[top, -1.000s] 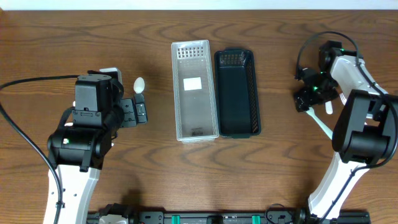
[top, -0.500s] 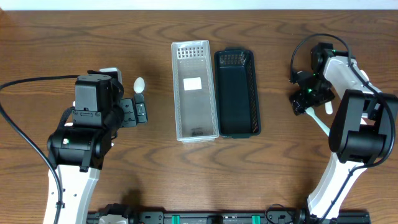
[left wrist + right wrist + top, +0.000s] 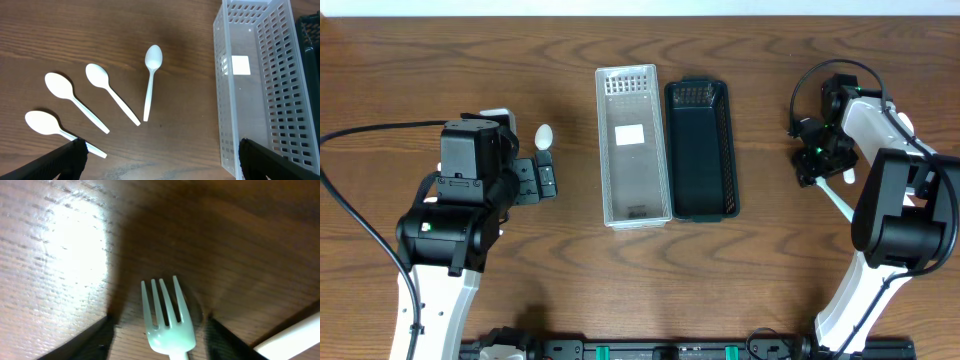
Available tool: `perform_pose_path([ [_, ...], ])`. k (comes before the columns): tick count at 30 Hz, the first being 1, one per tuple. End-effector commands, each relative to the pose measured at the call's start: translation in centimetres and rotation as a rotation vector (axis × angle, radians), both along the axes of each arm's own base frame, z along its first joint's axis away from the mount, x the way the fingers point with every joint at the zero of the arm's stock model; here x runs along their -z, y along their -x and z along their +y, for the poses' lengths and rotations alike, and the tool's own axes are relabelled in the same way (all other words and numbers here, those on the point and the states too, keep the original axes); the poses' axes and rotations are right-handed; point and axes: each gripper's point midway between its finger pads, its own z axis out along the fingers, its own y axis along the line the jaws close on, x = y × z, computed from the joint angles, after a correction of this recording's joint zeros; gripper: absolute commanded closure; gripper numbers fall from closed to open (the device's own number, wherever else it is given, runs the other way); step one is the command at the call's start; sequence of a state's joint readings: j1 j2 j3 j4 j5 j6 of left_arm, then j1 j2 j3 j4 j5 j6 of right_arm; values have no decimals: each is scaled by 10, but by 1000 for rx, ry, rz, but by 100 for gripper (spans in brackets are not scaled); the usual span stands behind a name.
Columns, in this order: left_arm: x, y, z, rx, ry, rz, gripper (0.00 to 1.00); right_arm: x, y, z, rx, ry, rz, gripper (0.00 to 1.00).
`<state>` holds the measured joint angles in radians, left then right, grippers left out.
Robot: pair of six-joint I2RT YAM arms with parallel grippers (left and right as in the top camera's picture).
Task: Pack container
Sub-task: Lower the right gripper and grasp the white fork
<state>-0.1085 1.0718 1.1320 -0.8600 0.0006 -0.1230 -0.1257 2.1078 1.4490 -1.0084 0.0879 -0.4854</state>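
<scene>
In the left wrist view several white plastic spoons lie on the wood table: one [image 3: 149,85] nearest the basket, another [image 3: 111,95] and a third [image 3: 75,100] to its left. My left gripper [image 3: 160,155] is open and empty above them, beside the clear white basket [image 3: 220,100]. One spoon [image 3: 544,135] shows in the overhead view next to my left gripper [image 3: 546,181]. My right gripper [image 3: 159,322] is low at the table, its jaws apart on either side of a white fork [image 3: 165,320] without touching it. It sits at the far right [image 3: 815,165].
An empty black basket [image 3: 730,150] stands right beside the clear basket [image 3: 602,150] at the table's middle. A second white utensil handle [image 3: 295,330] lies just right of the fork. The right arm's cable loops above its wrist [image 3: 820,75].
My right gripper shifted slightly left, then back right, staying over the fork. The left arm and the spoons have not moved.
</scene>
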Motion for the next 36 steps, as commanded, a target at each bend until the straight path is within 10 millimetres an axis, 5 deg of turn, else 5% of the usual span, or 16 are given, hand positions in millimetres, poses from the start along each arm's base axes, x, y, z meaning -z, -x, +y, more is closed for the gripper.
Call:
perform_pose_path([
  [1, -10, -3, -1, 12, -4, -25, 2, 21, 12, -1, 42, 1, 46, 48],
  [9, -10, -3, -1, 12, -4, -25, 2, 21, 10, -1, 49, 3, 35, 64],
  [30, -11, -5, -1, 12, -3, -34, 2, 21, 3, -2, 146, 16, 1, 86],
  [36, -12, -5, -1, 12, -3, -36, 2, 6, -11, 0, 191, 23, -34, 93],
])
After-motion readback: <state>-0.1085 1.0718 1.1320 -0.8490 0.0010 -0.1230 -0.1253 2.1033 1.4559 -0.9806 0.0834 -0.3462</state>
